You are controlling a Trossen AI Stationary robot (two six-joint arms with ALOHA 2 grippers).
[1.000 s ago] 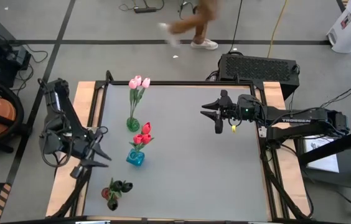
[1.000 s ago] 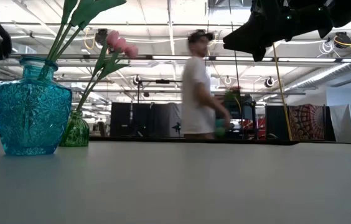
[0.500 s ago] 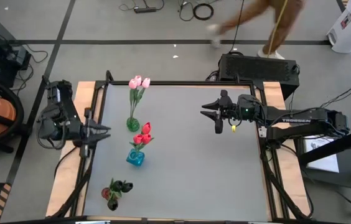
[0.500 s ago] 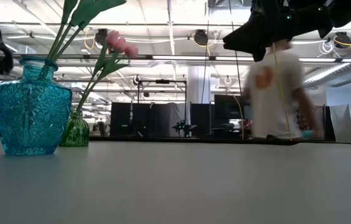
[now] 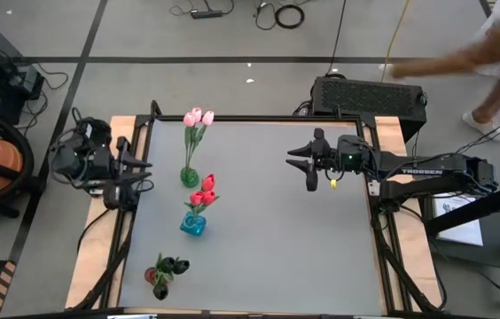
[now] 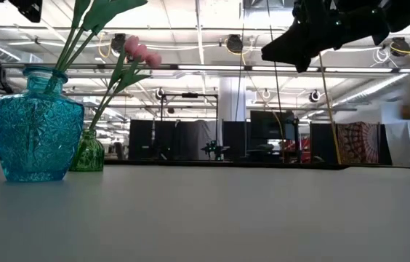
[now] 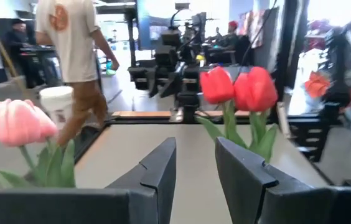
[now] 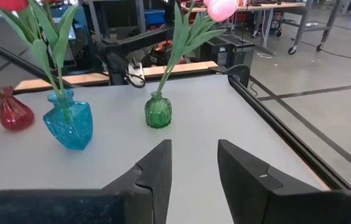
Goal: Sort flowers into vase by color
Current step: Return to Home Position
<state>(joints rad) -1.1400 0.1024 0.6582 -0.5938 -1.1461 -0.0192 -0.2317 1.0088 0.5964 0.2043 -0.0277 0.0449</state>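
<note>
Three vases stand in a row on the table's left part. The green vase [image 5: 189, 177] holds pink tulips [image 5: 199, 117], the blue vase [image 5: 192, 225] holds red tulips [image 5: 204, 186], and the red vase [image 5: 160, 282] holds black tulips [image 5: 172, 264]. My left gripper [image 5: 144, 172] hovers open at the table's left edge, level with the green vase and pointing at the flowers; its wrist view shows a pink tulip [image 7: 21, 121] and the red tulips [image 7: 238, 87] ahead. My right gripper [image 5: 299, 167] hangs open above the table's far right part, facing the vases [image 8: 158, 111]. Neither holds anything.
The grey table top [image 5: 277, 248] lies bare from the middle to the right. A black box [image 5: 370, 96] sits beyond the far edge. A person [image 5: 489, 53] walks past beyond the far right corner. Frame rails [image 5: 378, 239] border the table.
My left gripper has drawn back from beside the blue vase, moving toward the far edge along the table's left side, and has turned toward the flowers. The right arm has kept still. A person has walked from left to right behind the table.
</note>
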